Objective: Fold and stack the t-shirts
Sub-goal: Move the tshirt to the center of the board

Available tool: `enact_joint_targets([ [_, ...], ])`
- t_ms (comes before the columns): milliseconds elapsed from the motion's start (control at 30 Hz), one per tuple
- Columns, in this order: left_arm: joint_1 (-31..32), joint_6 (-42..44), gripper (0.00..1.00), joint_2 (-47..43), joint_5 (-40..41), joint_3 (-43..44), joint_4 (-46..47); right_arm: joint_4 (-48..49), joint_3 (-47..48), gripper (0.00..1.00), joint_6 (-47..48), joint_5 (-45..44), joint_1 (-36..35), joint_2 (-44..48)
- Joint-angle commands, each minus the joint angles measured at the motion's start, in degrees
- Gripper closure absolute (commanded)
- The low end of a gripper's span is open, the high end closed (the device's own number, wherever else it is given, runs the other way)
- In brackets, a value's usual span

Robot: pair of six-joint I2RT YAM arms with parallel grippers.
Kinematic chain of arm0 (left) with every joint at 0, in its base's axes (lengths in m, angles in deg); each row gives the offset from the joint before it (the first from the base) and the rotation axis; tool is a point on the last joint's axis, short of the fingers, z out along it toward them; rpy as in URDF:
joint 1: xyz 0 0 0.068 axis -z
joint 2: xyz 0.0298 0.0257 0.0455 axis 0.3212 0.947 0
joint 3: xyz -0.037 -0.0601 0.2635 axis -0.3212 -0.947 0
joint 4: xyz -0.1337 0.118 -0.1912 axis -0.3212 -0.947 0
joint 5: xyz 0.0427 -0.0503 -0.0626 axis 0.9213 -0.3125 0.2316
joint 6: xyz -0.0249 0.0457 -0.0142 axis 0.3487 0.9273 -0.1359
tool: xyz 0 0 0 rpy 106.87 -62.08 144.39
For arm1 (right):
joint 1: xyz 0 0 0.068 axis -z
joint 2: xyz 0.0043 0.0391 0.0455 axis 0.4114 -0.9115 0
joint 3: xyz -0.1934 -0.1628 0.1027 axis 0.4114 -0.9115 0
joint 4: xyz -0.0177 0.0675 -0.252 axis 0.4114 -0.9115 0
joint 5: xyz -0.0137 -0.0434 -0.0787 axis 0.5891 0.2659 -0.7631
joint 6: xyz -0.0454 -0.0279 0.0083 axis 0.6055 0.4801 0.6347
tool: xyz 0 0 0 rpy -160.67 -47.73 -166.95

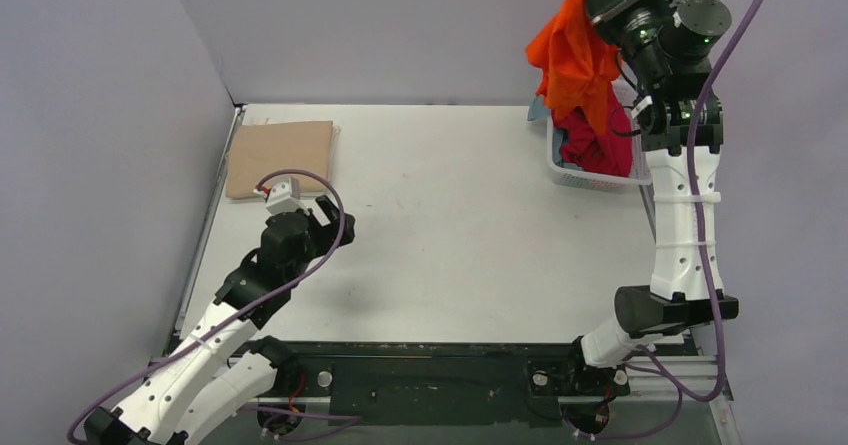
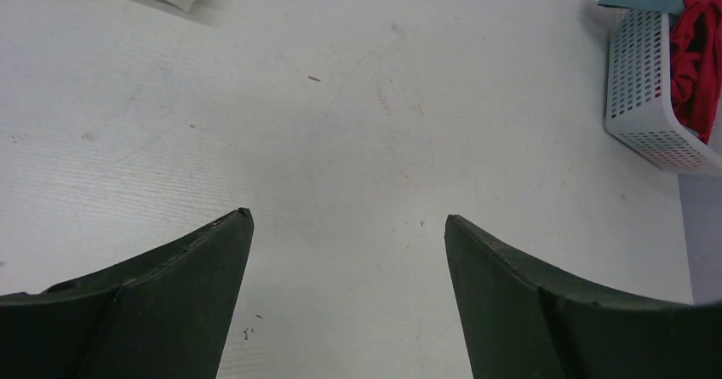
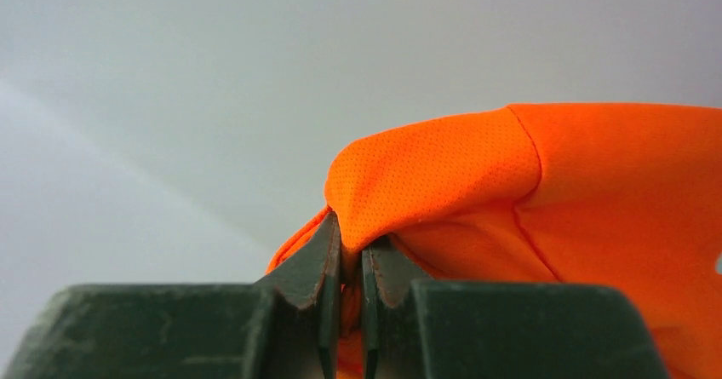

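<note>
- Orange t-shirt hangs bunched in the air above the far-right basket, clear of the table. The right wrist view shows a fine mesh knit with one seam.
- Right gripper pinches a fold of it, jaws almost together with cloth between.
- Tan t-shirt lies flat as a neat rectangle at the table's far-left corner; it looks folded, with a pale folded one under it.
- Crimson t-shirt sits crumpled in the white lattice basket. A grey-blue t-shirt peeks out at its far-left corner.
- Left gripper is low over bare tabletop, jaws spread wide, nothing between.
- Progress, as judged: two shirts of five done. The orange one is in hand but not yet laid out, and two are left in the basket.
- Writing: none readable. No neck label, brand or print shows in any view.
</note>
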Motion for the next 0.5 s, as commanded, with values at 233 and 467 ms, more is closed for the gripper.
enact_joint_targets([
  [233,-0.44,-3.36,0.07,-6.93,5.06,2.24,-8.57,1.56,-8.51,1.0,1.25,10.73,-21.01,6.49],
  [467,-0.49,-6.95,0.07,-10.11,7.52,1.69,-14.13,8.24,-41.85,1.0,1.26,1.56,-24.44,15.9],
])
